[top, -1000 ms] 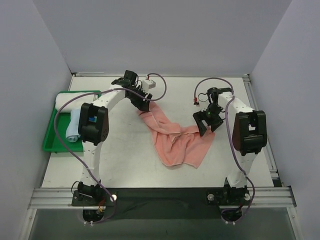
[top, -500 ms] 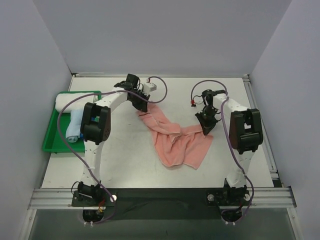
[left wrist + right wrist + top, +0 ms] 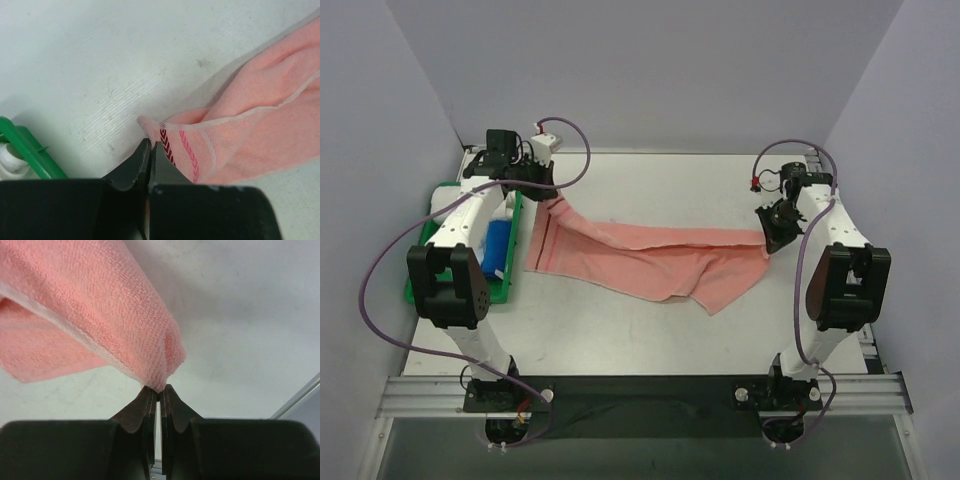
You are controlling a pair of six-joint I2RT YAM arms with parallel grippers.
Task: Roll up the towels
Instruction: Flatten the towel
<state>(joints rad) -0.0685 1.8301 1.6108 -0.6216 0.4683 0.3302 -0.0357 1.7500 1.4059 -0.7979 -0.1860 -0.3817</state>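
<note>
The left arm is stretched from its base toward the far left corner of the table (image 3: 650, 340), its forearm carried above the green tray (image 3: 490, 297), and the left gripper (image 3: 538, 185) is turned inward over the table's far left part. In the left wrist view the left gripper (image 3: 150, 145) is seen pinched tight, with a corner of the pink towel (image 3: 250, 130) caught between the dark fingers just beside a band of dark red and pink stitching. The right arm is raised along the right edge and bent over at the wrist, so that the right gripper (image 3: 770, 235) is pointed down and inward. In the right wrist view the right gripper (image 3: 159, 388) is likewise closed hard, and a bunched tip of the pink towel (image 3: 100, 315) is clamped between its fingertips. The pink towel (image 3: 650, 265) is drawn out long between the two grippers across the middle of the table, its upper edge pulled nearly straight, its lower fold draped on the surface near the right half. The blue towel (image 3: 498, 245) is seen inside the green tray, partly hidden by the left arm. The table is white and faintly scuffed; it is enclosed by plain pale grey walls (image 3: 640, 70) at the back and sides, and a metal rail (image 3: 640, 390) is fixed along the near edge, with purple cables (image 3: 380, 280) looped from both arms
</note>
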